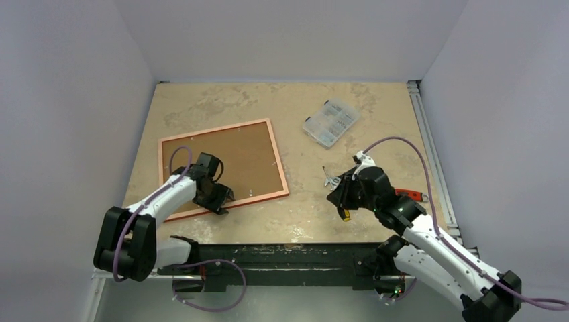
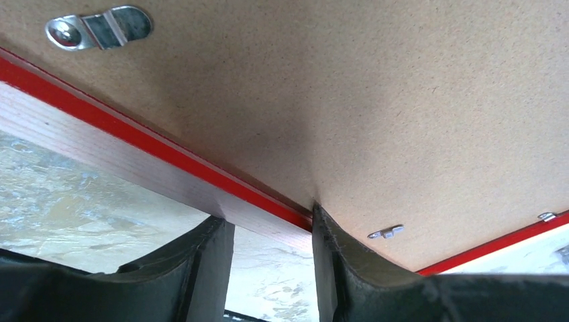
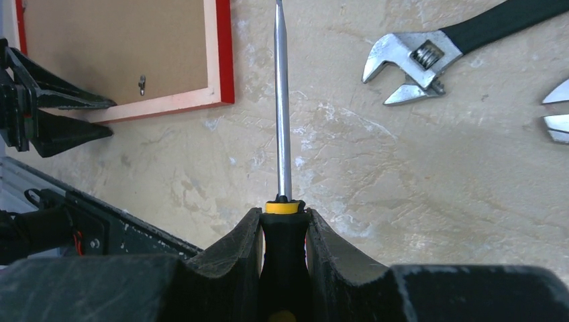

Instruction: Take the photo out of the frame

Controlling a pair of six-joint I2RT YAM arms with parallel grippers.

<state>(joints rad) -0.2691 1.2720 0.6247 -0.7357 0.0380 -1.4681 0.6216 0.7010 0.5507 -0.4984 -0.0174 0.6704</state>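
The frame [image 1: 282, 173] lies face down on the table, its paler back side up. Inside it only the photo's brown board back [image 1: 225, 157] shows; the sunset print is hidden. My left gripper [image 1: 221, 198] is at the frame's near edge. In the left wrist view [image 2: 268, 215] one finger is outside the rail [image 2: 100, 141] and the other rests on the board [image 2: 376, 100], so the jaws pinch the rail. My right gripper [image 1: 347, 193] is to the right of the frame, shut [image 3: 285, 218] on a black-and-yellow screwdriver [image 3: 282, 100] whose shaft points forward over the table.
Metal turn clips [image 2: 100, 28] [image 2: 386, 232] sit on the board back. A clear plastic parts box [image 1: 330, 122] stands at the back right. A wrench [image 3: 429, 54] and plier jaws [image 3: 557, 121] lie near my right gripper. A black rail [image 1: 288, 251] runs along the table's near edge.
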